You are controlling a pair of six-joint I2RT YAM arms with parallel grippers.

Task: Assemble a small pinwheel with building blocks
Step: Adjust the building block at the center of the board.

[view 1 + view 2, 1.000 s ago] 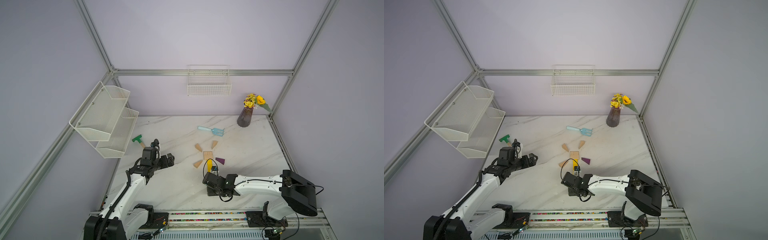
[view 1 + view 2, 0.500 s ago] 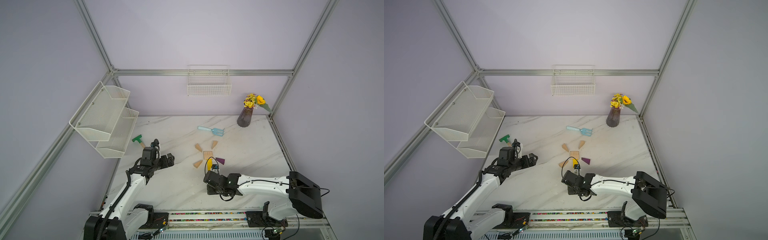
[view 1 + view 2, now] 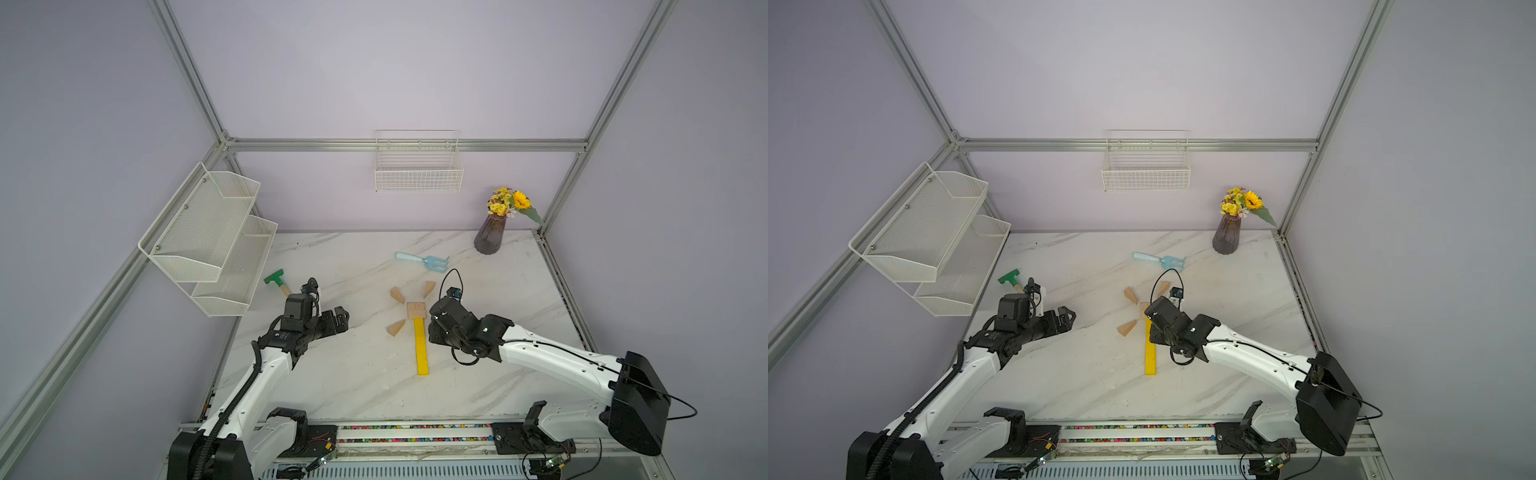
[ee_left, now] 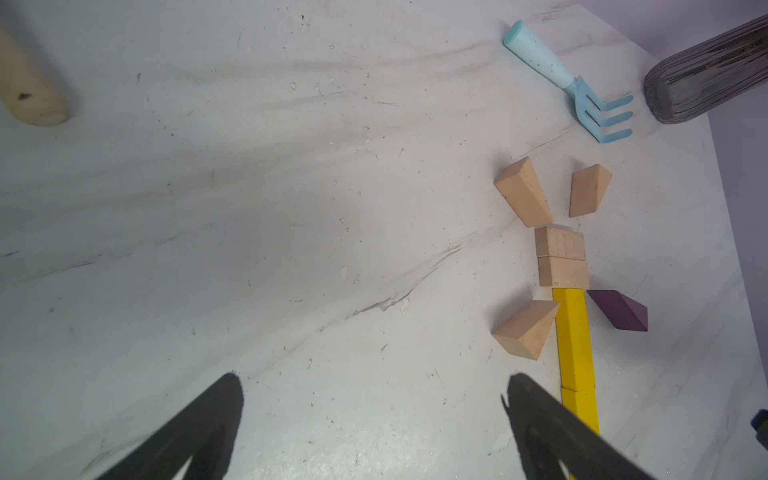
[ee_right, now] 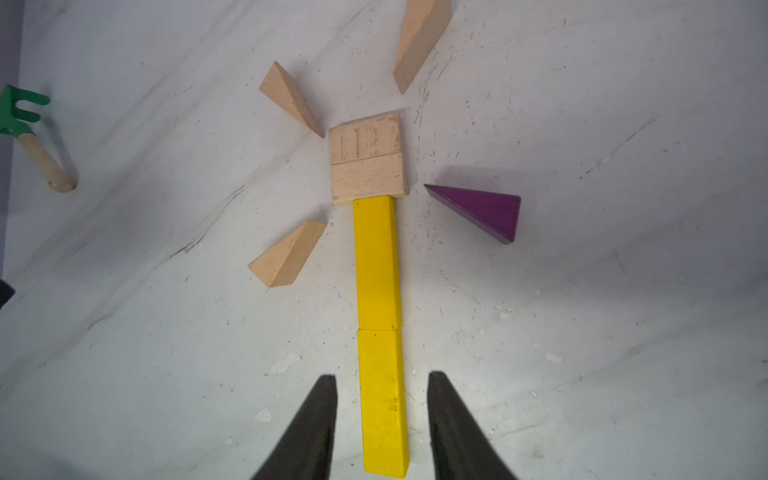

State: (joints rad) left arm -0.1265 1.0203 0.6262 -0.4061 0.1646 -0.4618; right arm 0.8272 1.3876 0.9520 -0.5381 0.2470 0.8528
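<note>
The pinwheel [image 5: 374, 249] lies flat: tan hub [image 5: 368, 164], four separate wedges [image 5: 482, 212], yellow stem [image 5: 380, 353].

Counted pieces, by kind.
Three tan wooden wedges [image 5: 293, 99] [image 5: 286, 255] [image 5: 419, 41], one purple wedge [image 5: 482, 210], two tan rectangular blocks [image 5: 365, 141] [image 5: 368, 178], two flat yellow bars [image 5: 376, 262] [image 5: 382, 399], one green-headed toy tool [image 5: 35, 151], one light-blue toy rake [image 4: 569, 81].

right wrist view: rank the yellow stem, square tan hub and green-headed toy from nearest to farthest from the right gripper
1. yellow stem: its near end lies on the table, below the partly open right gripper, not clamped.
2. square tan hub: straight ahead, at the stem's far end.
3. green-headed toy: well off to the robot's left side.
</note>
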